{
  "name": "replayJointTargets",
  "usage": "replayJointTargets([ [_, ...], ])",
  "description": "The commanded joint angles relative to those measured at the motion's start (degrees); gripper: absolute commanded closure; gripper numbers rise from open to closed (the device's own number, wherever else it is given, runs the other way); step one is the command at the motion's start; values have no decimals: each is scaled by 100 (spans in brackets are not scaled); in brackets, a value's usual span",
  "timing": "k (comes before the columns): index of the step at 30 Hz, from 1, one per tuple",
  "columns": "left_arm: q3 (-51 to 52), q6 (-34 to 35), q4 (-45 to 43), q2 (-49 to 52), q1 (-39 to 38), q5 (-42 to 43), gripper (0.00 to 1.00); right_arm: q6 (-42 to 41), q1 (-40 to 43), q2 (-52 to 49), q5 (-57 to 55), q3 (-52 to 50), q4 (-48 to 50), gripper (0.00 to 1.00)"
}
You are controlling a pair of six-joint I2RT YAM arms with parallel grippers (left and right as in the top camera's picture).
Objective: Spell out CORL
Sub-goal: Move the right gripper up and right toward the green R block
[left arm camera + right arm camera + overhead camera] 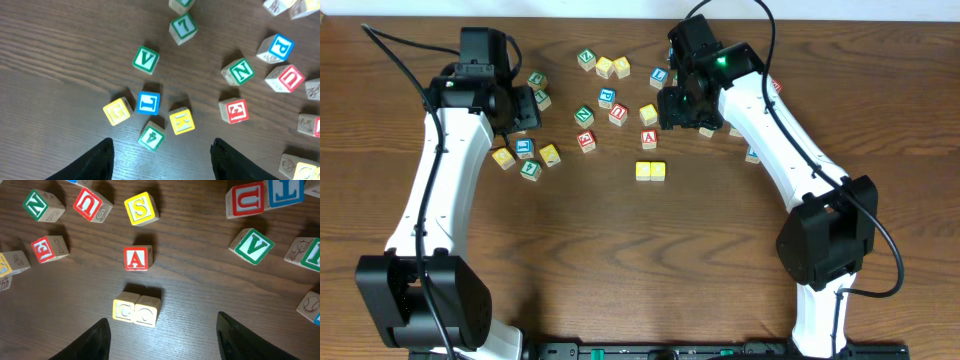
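Two yellow cubes (651, 171) lie side by side near the table's middle. In the right wrist view they read C (126, 309) and O (147, 311), touching, just ahead of my right gripper (161, 337), which is open and empty. Overhead, the right gripper (682, 108) hovers behind them. The blue L cube (148, 103) lies in the left cluster (525, 148), between a yellow cube (118, 111) and a yellow K cube (181, 121). My left gripper (162, 160) is open and empty above that cluster (522, 110). I cannot pick out the R cube.
A red A cube (137, 258) sits just behind the C and O pair (649, 138). Green V (146, 60) and green 4 (151, 136) cubes flank the L. More cubes lie scattered along the back: S (141, 208), V (251, 246), N (239, 71).
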State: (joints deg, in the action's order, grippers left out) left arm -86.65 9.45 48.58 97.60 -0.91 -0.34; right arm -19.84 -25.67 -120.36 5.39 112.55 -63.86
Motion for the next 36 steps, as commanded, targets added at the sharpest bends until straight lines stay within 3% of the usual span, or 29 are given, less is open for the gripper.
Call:
replayJointTargets([
  [1, 105, 92, 22, -136, 17, 35, 39, 83, 164, 153, 15, 103, -22, 38],
  [12, 105, 96, -4, -136, 15, 35, 39, 4, 721, 153, -61, 103, -48, 38],
  [20, 105, 96, -42, -136, 15, 35, 39, -1147, 1084, 42, -1215, 98, -459, 39],
  [36, 105, 94, -98, -136, 17, 31, 39, -1226, 1515, -660, -1147, 92, -275, 41],
])
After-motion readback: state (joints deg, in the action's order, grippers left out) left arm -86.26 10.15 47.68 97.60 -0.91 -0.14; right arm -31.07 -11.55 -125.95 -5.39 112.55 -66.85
